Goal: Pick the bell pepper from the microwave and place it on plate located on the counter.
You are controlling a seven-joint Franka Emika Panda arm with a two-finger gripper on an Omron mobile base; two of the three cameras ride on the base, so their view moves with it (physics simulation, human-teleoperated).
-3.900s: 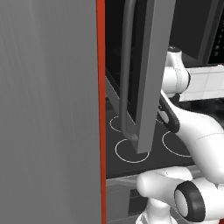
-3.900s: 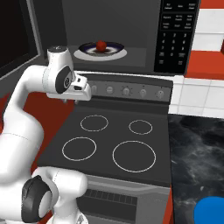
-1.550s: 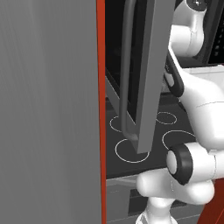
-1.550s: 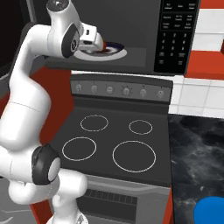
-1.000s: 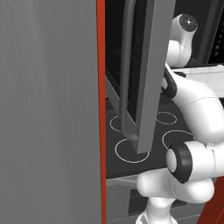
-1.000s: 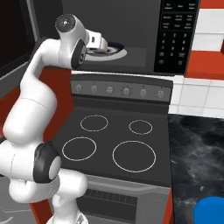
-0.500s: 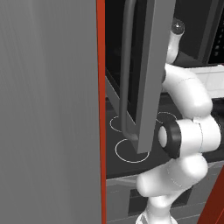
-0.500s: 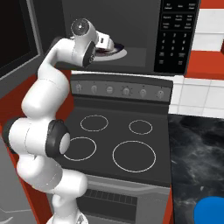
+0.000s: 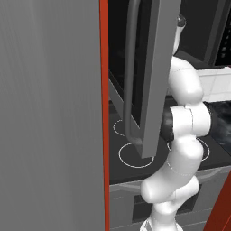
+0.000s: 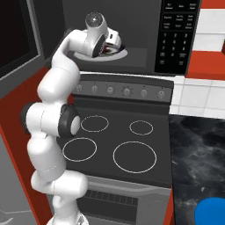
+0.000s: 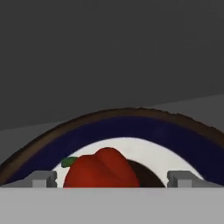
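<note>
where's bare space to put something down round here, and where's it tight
Free: the counter between the stove and the plate, and the stove top with its four bare rings. Tight: inside the microwave, where the arm reaches over the bell pepper.

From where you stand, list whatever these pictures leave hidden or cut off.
- Bell pepper: hand view, lower part hidden behind the gripper's grey body; right base view, covered by the arm's wrist.
- Tool: hand view, just the two fingertips and part of the grey body show, spread wide either side of the pepper; contact cannot be judged.
- Plate: right base view, cropped by the bottom right corner.
- Microwave interior: left base view, screened by the open door.
</note>
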